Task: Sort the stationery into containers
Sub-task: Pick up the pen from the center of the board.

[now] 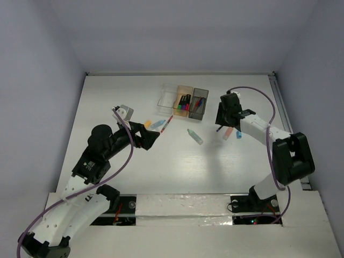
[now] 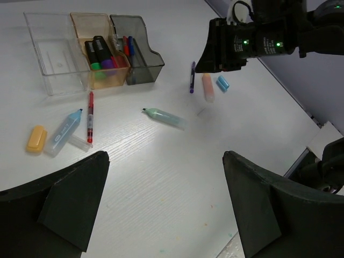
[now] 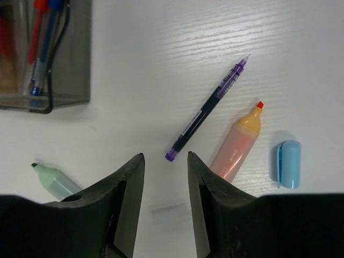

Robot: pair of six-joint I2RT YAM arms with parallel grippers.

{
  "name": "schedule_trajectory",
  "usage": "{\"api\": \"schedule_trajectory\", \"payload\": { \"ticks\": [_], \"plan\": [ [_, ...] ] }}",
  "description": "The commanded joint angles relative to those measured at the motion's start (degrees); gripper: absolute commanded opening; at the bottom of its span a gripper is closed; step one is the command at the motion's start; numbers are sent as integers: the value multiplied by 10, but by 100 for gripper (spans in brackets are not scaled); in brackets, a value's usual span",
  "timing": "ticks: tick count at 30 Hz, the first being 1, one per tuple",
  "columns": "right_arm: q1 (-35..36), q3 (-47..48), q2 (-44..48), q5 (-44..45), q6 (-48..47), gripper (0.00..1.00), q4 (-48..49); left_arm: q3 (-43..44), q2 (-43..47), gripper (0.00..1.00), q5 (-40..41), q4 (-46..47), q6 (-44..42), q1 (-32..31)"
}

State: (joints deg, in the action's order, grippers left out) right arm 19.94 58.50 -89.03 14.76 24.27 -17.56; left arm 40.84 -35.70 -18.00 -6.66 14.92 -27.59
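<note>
Stationery shows half sorted on my screens. Three small rectangular plastic boxes stand side by side in a row on the far part of the white surface (image 1: 118, 172): a clear box (image 2: 54, 59), a translucent tan-orange box (image 2: 107, 79) and a dark smoky-grey box (image 2: 141, 67). The tan-orange one holds stubby markers (image 2: 102, 54) with green, purple and pink ends, and the grey one holds thin red and blue pens (image 2: 127, 45). Loose in front of the clear box I see a thin red pen (image 2: 90, 116), with a light-blue marker (image 2: 63, 131) just beside it and a short orange piece (image 2: 36, 138) further out. A pale green marker (image 2: 164, 116) lies alone near the middle. To the right of the boxes, a purple pen (image 3: 207, 112), a peach-orange highlighter (image 3: 239, 142) and a light-blue cap (image 3: 288, 164) lie close together but apart. My left gripper (image 2: 165, 161) has its jaws spread wide with nothing in them, near the red pen. My right gripper (image 3: 165, 161) has its jaws parted by a narrow gap and holds nothing; the purple pen's near end lies just ahead of that gap.
</note>
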Motion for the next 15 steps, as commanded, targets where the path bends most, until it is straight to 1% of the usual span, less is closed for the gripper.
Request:
{"api": "schedule_trajectory", "payload": {
  "ticks": [1,6,8,13,15],
  "plan": [
    [-3,42,-42,26,8,44,-4,-3,13,84,-9,23,-2,3],
    [-30,82,-108,44,16,43,-13,-2,15,84,-8,23,-2,3],
    [-38,92,-117,40,18,43,-16,-2,14,83,-11,24,-2,3],
    [-43,105,-134,74,16,43,-34,-1,9,83,-16,26,-2,3],
    [-50,103,-137,69,14,43,-34,-2,8,83,-15,28,-2,9]
  ]
}}
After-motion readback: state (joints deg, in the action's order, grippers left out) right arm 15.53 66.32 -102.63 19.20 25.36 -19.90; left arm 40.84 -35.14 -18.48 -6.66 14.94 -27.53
